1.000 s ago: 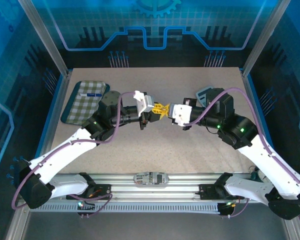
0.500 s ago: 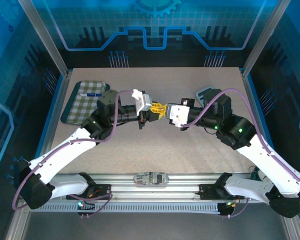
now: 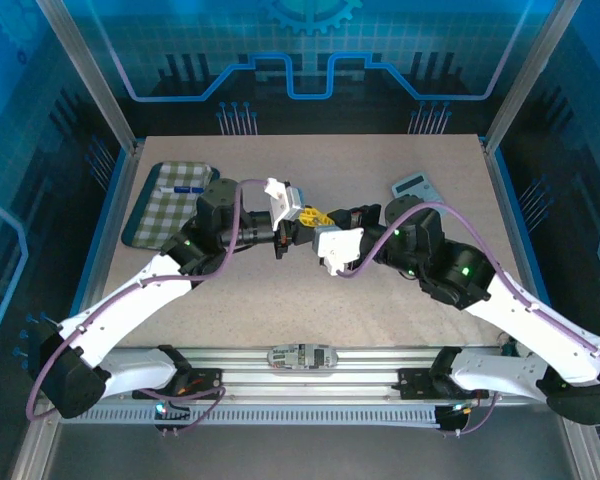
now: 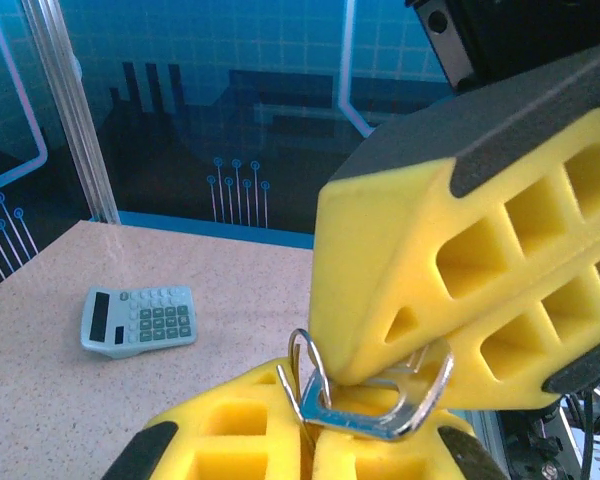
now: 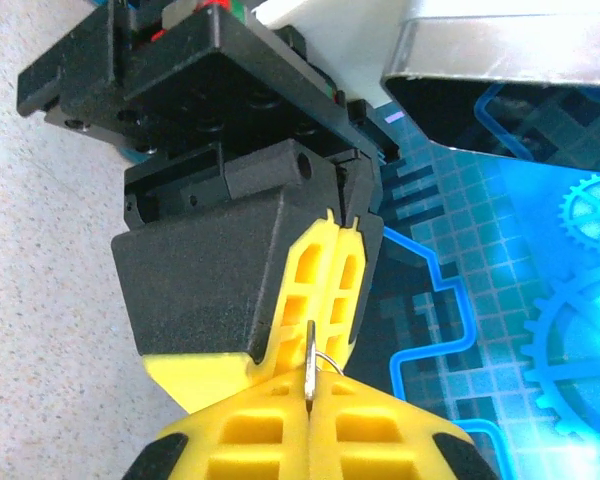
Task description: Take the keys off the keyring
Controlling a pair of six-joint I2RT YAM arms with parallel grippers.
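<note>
The two grippers meet tip to tip above the middle of the table. My left gripper (image 3: pixel 304 216) (image 4: pixel 315 428) is shut, with the thin silver wire keyring (image 4: pixel 309 362) (image 5: pixel 332 364) running into the seam between its yellow fingers (image 5: pixel 325 268). My right gripper (image 3: pixel 324 220) (image 5: pixel 308 412) is shut on the flat silver key (image 5: pixel 308 372), seen edge-on in the right wrist view. In the left wrist view the key's head (image 4: pixel 380 412) shows broad under the right gripper's yellow finger (image 4: pixel 430 270), threaded on the ring. The key's shaft is hidden.
A grey calculator (image 3: pixel 416 186) (image 4: pixel 138 320) lies at the back right of the table. A checked cloth tray (image 3: pixel 168 203) with a pen (image 3: pixel 185 189) sits at the back left. Metal frame posts stand at the table's corners.
The right arm has swung left and forward, uncovering the calculator. The meeting point of the grippers has shifted slightly left; both stay shut.
</note>
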